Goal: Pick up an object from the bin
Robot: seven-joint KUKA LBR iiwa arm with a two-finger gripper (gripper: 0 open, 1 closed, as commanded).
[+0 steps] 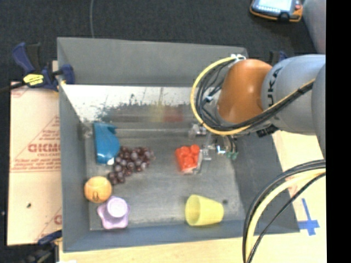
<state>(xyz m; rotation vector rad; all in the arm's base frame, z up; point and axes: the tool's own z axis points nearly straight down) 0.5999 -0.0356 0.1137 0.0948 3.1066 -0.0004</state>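
My gripper (211, 146) hangs low over the right middle of the bin, below the arm's orange cover. Just to its left, touching or nearly touching it, lies a small red-orange lumpy thing (187, 158) on the bin floor. That thing sits beside the gripper, not inside it. A yellow cup (203, 210) lies on its side near the front wall, below the gripper and apart from it.
To the left lie a bunch of dark purple grapes (130, 162), a blue bottle (105, 143), an orange fruit (97, 189) and a lilac bottle (114, 212). The bin's right wall is close beside the gripper.
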